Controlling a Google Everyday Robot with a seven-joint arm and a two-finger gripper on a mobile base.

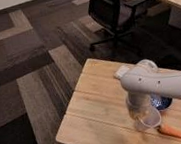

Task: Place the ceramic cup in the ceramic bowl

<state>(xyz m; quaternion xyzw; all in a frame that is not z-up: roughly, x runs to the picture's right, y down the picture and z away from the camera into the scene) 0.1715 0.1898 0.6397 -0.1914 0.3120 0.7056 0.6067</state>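
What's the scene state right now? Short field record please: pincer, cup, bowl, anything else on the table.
pincer: shut, pointing down at the ceramic cup, near the table's front edge
ceramic cup: at the pincer's tip, outside the bowl; hold not confirmable
ceramic bowl: just behind the cup, partly hidden by the arm
carrot: lying on the table next to the cup
flat white object: on the table, beyond the arm
table: light wood
task status: cup not yet in bowl
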